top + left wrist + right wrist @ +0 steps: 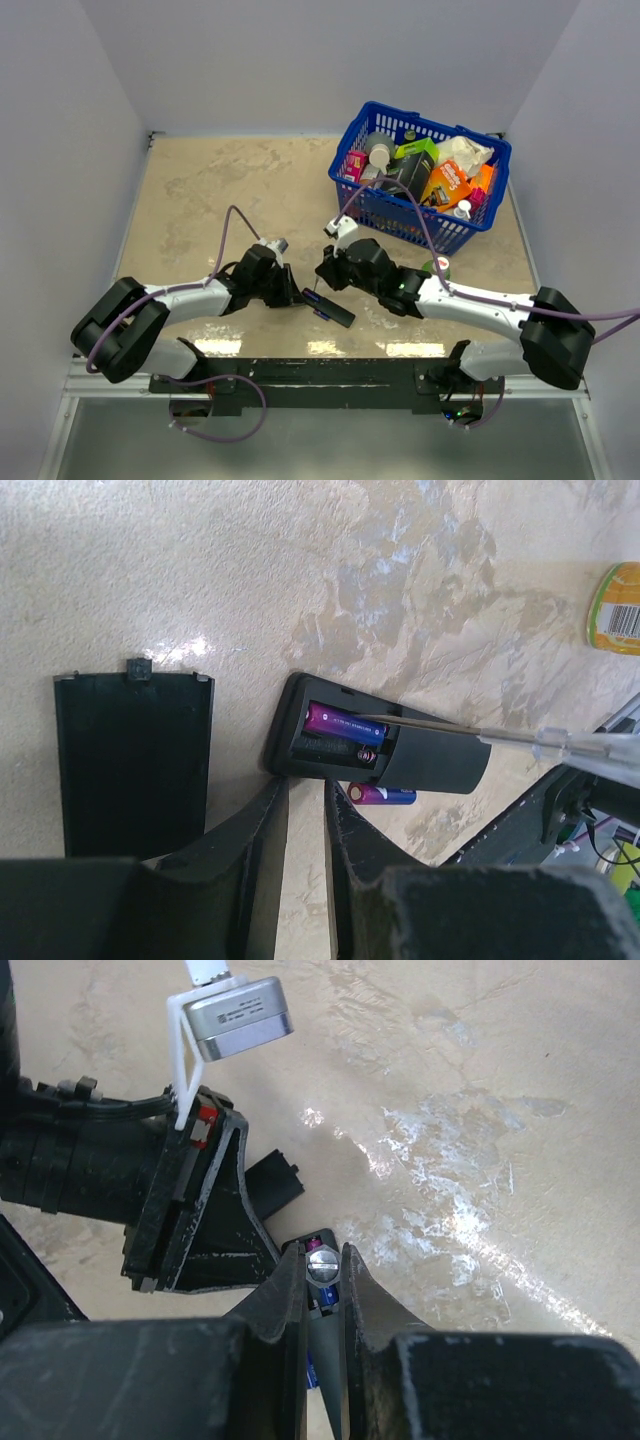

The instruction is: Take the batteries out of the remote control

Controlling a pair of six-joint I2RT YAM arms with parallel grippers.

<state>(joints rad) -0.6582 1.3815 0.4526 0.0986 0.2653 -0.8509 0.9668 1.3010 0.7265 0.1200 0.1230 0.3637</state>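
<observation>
Right end effector [322, 1260] pinches a thin grey metal stick [430, 725] to pry the purple cylindrical battery [335, 723] from the slim black remote control [430, 760] on the marbled beige desk [200, 580], while the left end effector [304, 785], jaws slightly parted, seems to brace its edge; second battery [383, 795] lies just beside it.

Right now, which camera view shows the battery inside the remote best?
The left wrist view: it looks straight into the open remote, where the purple battery lies plainly. The top view shows the remote only as a small dark bar, the batteries as tiny purple-blue marks. The right wrist view gives just a purple speck between its jaws.
</observation>
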